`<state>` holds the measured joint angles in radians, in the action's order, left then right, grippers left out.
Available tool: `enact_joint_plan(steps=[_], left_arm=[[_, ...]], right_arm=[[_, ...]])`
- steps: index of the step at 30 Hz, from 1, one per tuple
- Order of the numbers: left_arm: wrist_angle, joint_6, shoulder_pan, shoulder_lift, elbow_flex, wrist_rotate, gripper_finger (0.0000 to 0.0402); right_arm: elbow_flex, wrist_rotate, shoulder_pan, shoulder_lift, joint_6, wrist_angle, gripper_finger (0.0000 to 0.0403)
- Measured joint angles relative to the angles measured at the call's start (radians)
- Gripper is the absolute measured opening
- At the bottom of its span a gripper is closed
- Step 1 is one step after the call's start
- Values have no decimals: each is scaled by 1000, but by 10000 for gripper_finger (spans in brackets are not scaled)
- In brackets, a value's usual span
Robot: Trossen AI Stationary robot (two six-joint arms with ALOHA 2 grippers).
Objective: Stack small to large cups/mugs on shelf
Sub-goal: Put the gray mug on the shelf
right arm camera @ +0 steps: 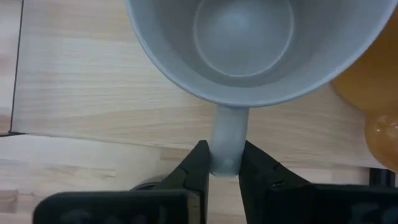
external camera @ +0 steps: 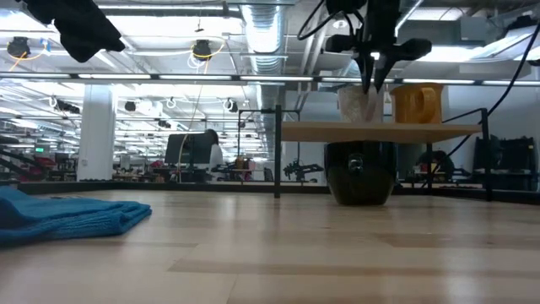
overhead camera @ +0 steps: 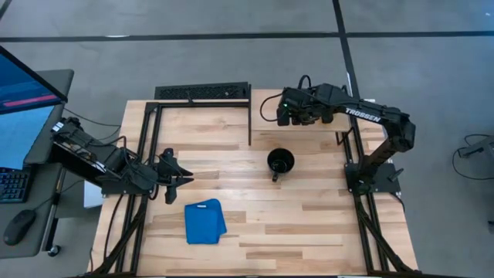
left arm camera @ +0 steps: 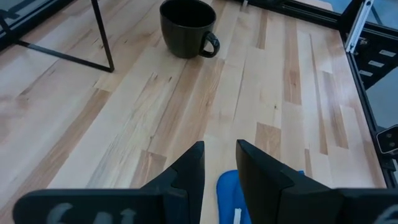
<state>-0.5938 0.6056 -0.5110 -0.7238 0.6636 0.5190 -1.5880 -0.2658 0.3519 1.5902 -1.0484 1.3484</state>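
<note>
The grey mug stands on the shelf, near its edge, with the yellow mug just beside it. The right tool pinches the grey mug's handle between its two fingers. The black mug sits on the desk below, in front of the shelf, with bare wood all around it. The left tool hangs over the desk's left side, fingers a little apart and holding nothing, high above the desk.
</note>
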Motion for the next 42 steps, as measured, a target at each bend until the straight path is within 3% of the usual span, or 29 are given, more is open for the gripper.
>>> enact_joint_plan(steps=[42], left_arm=[[0, 22, 0, 0, 0, -1, 82]], right_arm=[[2, 51, 5, -7, 4, 4, 78]])
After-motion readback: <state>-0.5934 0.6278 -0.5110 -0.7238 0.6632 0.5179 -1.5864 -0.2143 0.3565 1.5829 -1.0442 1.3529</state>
